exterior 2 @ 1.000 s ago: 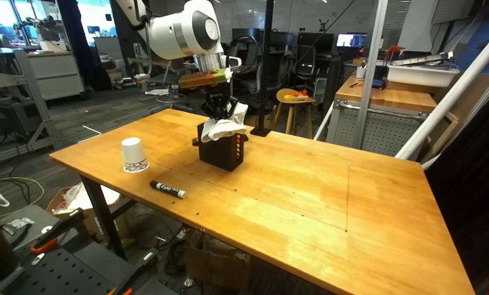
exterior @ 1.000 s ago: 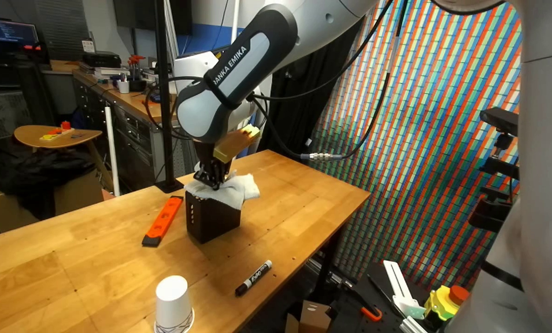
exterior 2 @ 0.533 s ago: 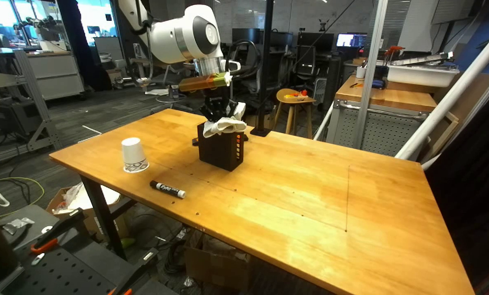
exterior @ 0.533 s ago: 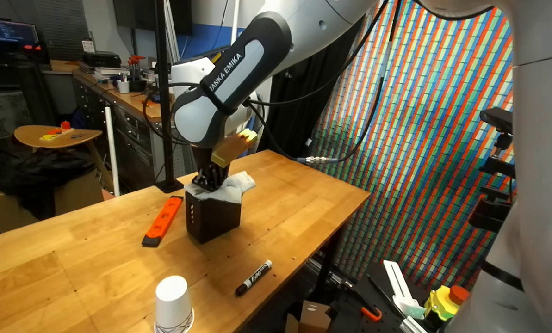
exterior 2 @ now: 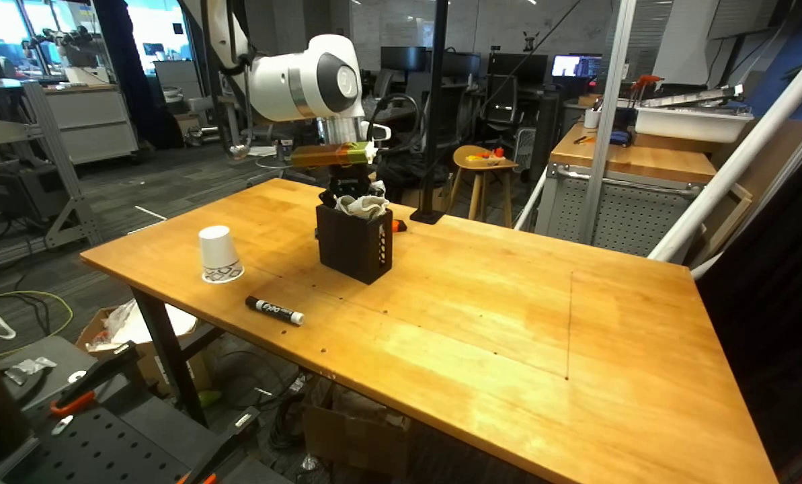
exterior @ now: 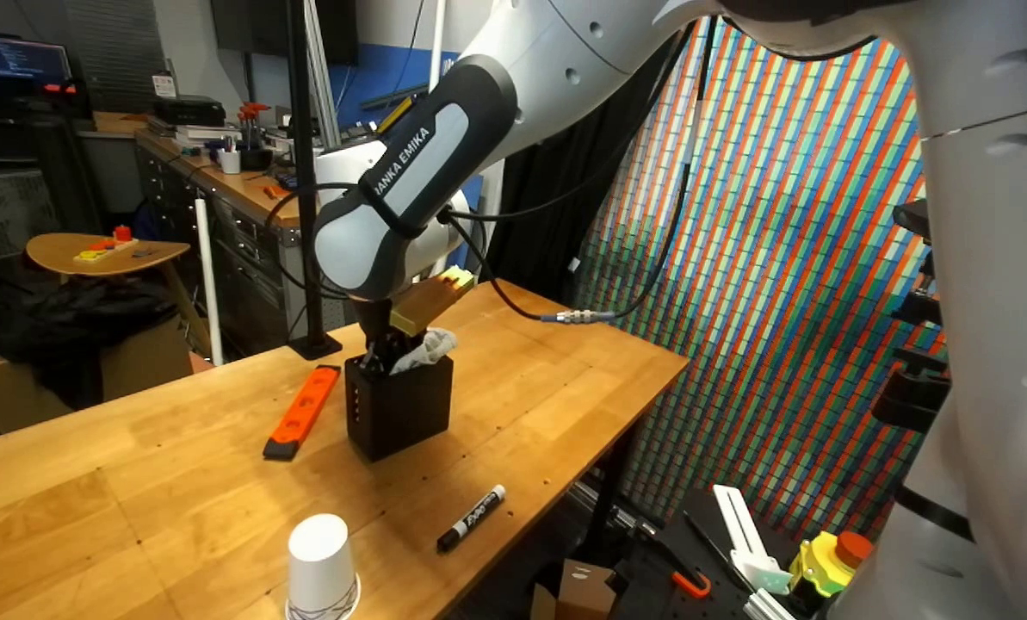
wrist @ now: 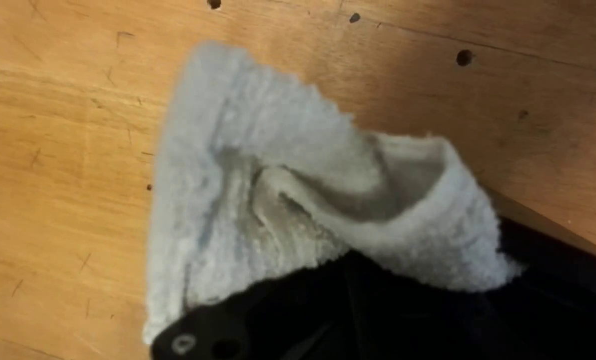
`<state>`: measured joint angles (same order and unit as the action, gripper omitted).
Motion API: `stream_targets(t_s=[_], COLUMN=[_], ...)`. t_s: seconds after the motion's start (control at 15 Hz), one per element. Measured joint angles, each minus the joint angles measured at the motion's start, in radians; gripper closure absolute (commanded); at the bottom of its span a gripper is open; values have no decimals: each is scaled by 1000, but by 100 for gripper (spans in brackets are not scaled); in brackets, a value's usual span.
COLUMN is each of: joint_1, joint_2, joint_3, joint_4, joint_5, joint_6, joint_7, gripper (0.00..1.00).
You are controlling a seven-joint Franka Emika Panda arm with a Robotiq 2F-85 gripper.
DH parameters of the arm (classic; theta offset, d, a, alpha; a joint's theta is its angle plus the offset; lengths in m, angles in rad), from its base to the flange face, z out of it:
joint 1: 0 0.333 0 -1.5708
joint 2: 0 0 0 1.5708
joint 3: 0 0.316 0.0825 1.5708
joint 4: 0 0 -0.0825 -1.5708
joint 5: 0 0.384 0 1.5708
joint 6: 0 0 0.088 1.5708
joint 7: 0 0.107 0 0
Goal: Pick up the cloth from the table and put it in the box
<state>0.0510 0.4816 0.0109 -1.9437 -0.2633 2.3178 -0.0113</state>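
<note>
The jaws point down into the open top of a black box (exterior: 411, 412), their tips hidden behind its walls, so I cannot tell whether they stand spread or are pinching anything. The pale cloth (exterior: 432, 346) is bunched right beside the jaws at the mouth of the box, partly above the rim; in the wrist view it shows loose, curling folds against the dark edge of the jaws. Just above the jaws sits a yellow block (exterior 2: 333, 155), and over that the white arm (exterior 2: 286, 86). Beneath the jaws, the box stands upright on the wooden desk (exterior 2: 508, 323). Near the jaws an orange level (exterior: 304, 412) lies flat, and a black post (exterior: 303, 215) stands close by. Well apart from the jaws are a marker (exterior: 472, 518) on its side and a white paper cup (exterior: 318, 560), turned mouth down.
</note>
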Motion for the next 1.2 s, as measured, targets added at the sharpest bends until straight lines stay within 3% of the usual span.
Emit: stream_targets(t_s=[0.2, 0.33, 0.67, 0.87, 0.93, 1.13, 1.2], joint_1=[-3, -6, -8, -6, -4, 4, 6], joint_2=[2, 2, -14, -45, -60, -106, -120], joint_3=[0, 0, -1, -1, -1, -1, -1], joint_4=[4, 6, 10, 9, 8, 5, 3], joint_5=[26, 39, 49, 49, 49, 48, 47], joint_6=[-13, -15, -32, -40, -44, -61, -65], joint_7=[-13, -19, -20, -17, -16, -11, -10], gripper=[97, 63, 31, 5, 0, 1, 14])
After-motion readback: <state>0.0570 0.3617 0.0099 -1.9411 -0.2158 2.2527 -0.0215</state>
